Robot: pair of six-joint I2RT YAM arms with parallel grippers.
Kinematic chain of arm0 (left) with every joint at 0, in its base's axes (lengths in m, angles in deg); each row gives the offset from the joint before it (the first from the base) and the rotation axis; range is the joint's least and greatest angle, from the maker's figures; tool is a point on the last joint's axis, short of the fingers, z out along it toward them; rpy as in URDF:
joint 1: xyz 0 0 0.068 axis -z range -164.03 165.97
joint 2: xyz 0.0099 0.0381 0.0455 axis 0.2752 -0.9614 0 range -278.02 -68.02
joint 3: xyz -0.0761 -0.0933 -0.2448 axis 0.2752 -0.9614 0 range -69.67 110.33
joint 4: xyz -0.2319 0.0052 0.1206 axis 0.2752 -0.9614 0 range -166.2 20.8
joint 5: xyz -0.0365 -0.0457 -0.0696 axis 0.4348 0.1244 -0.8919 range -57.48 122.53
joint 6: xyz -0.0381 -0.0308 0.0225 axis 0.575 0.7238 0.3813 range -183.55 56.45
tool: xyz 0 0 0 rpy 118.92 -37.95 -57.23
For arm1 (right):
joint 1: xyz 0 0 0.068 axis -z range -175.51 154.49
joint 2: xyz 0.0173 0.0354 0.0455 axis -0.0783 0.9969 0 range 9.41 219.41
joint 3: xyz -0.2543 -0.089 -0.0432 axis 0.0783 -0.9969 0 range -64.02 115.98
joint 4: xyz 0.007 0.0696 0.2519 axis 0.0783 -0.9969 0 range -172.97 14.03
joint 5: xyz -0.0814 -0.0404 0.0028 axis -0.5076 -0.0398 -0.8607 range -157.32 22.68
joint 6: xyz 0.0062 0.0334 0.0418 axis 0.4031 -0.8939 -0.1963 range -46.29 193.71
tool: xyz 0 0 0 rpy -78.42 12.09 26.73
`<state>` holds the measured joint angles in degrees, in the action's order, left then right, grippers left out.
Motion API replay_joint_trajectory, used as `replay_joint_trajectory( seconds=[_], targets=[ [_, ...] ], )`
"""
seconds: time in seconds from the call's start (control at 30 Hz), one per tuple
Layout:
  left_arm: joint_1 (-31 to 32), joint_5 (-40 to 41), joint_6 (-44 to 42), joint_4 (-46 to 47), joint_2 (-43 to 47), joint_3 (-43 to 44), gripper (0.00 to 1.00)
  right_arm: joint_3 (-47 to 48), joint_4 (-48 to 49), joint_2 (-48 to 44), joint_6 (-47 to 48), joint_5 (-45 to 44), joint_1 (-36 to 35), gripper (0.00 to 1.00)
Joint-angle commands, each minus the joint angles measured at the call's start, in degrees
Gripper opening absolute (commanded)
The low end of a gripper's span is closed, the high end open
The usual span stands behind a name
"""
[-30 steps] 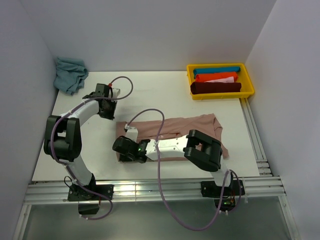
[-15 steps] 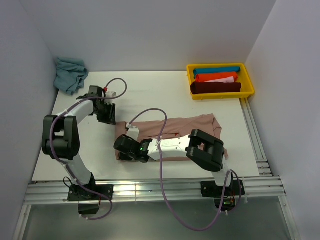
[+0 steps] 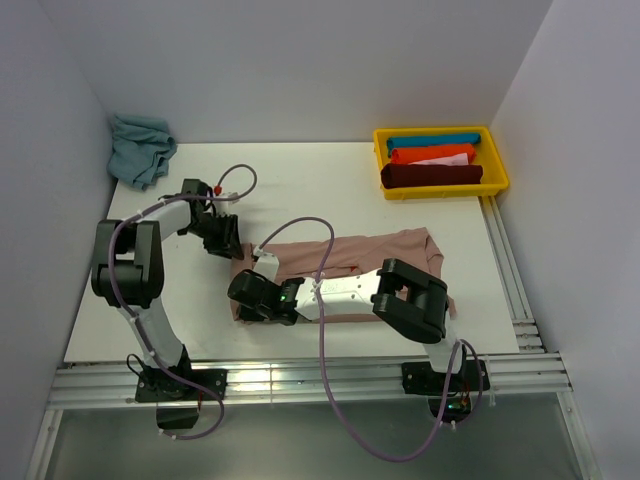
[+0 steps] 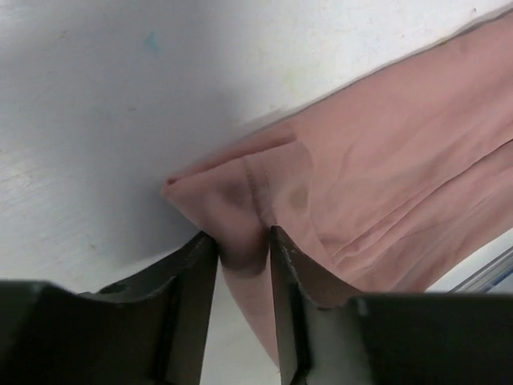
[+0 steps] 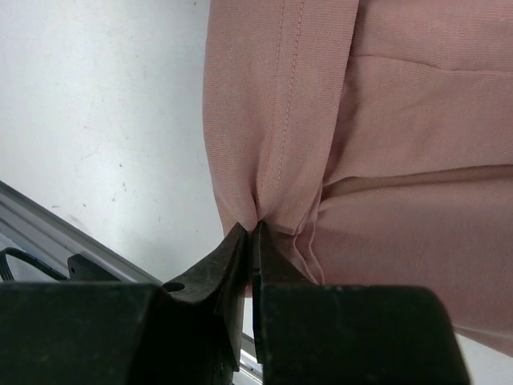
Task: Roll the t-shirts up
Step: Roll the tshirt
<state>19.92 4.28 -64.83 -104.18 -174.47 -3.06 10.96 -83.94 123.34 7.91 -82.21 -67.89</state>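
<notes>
A dusty pink t-shirt [image 3: 390, 255] lies folded into a long strip across the near middle of the table. My left gripper [image 3: 232, 248] is at its far left corner. In the left wrist view [image 4: 240, 257] it is closing on a bunched fold of the pink cloth [image 4: 385, 176]. My right gripper [image 3: 240, 297] is at the near left corner. In the right wrist view [image 5: 254, 233] it is shut tight on the stitched hem of the shirt [image 5: 385, 120]. The chest print is hidden.
A yellow bin [image 3: 441, 193] at the back right holds rolled tees: teal [image 3: 432, 141], orange [image 3: 430, 155] and dark red [image 3: 430, 176]. A crumpled blue-grey tee [image 3: 140, 148] lies at the back left corner. A metal rail [image 3: 300, 380] runs along the near edge.
My left gripper has moved right and nearer, from the bare table down to the shirt's far left corner. My right gripper has held the near left corner, barely shifting.
</notes>
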Motion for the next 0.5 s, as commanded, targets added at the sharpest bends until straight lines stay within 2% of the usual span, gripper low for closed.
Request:
replay_joint_trajectory(
  seconds=[0.0, 0.03, 0.07, 0.17, 0.27, 0.47],
  targets=[
    [0.8, -0.32, 0.14, -0.17, -2.88, 0.8, 0.37, 1.75, 0.94, 0.15, -0.91, -0.57, 0.13, 0.08],
    [1.24, 0.29, 0.14, -0.35, -2.71, 1.5, 0.31, 1.84, 0.85, 0.24, -0.82, -0.57, 0.22, 0.08],
    [1.33, 1.0, 0.31, -0.26, -2.44, 1.85, 0.19, 1.84, 0.76, 0.07, -0.82, -0.66, 0.22, 0.08],
    [2.12, 5.12, 0.31, -1.13, -0.78, 3.61, 0.06, 1.23, 0.93, -0.46, -1.0, -1.1, 0.13, 0.08],
    [3.96, 10.13, -0.13, -2.63, 0.45, 6.07, 0.01, 0.34, 1.46, -1.25, -1.17, -1.45, 0.22, 0.09],
    [8.97, 18.83, -0.3, -4.83, 1.95, 8.89, 0.0, -1.32, 1.81, -2.22, -1.7, -1.89, 0.13, 0.13]
  ],
)
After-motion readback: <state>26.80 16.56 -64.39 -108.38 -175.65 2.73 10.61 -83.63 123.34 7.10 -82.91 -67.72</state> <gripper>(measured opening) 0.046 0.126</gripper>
